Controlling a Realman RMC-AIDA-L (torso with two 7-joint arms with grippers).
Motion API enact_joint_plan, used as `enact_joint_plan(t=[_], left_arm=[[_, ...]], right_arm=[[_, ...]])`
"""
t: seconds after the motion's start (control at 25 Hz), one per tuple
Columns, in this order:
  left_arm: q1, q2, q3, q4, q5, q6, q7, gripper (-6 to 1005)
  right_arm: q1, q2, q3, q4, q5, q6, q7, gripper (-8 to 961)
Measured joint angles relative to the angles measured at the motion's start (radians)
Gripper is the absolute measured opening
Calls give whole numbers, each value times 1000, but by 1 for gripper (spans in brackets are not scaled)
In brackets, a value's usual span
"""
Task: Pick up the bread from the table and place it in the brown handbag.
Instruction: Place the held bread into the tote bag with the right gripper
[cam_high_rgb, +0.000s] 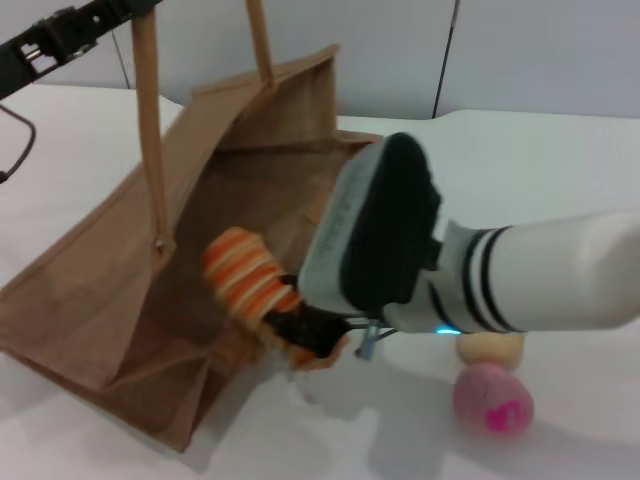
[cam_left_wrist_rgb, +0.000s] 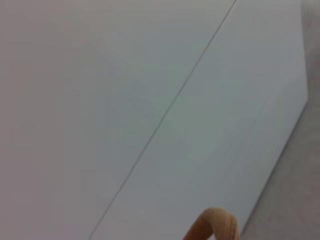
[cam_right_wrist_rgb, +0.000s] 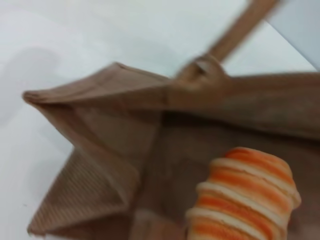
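The brown handbag (cam_high_rgb: 110, 300) lies on the white table (cam_high_rgb: 560, 150) with its mouth gaping towards me. My right gripper (cam_high_rgb: 305, 335) is closing on the lower end of the striped orange and cream bread (cam_high_rgb: 248, 275), which is tilted inside the bag's mouth, above the bag's lower wall. In the right wrist view the bread (cam_right_wrist_rgb: 245, 200) sits against the bag's inner wall (cam_right_wrist_rgb: 125, 145). My left gripper (cam_high_rgb: 135, 10) is at the top left, holding one long handle (cam_high_rgb: 150, 130) taut upwards. The handle's loop shows in the left wrist view (cam_left_wrist_rgb: 212, 227).
A small round beige bun (cam_high_rgb: 490, 347) and a pink ball (cam_high_rgb: 492, 400) lie on the table just right of the bag, under my right forearm. The bag's second handle (cam_high_rgb: 262, 45) rises at the back. A black cable (cam_high_rgb: 15, 130) hangs at the far left.
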Motion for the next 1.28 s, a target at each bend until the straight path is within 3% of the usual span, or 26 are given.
enact_joint_plan(t=[0.44, 0.68, 1.08, 1.28], left_arm=[[-79, 2, 0, 67, 45, 23, -34, 209], [-113, 11, 0, 129, 80, 36, -49, 213], [-119, 84, 0, 324, 119, 47, -39, 219], [-107, 98, 0, 348, 121, 50, -38, 223]], right_arm=[[128, 2, -129, 116, 36, 176, -2, 362], [160, 2, -180, 198, 35, 299, -2, 353], [200, 11, -260, 411, 33, 558, -2, 325], [184, 10, -303, 451, 29, 686, -2, 325]])
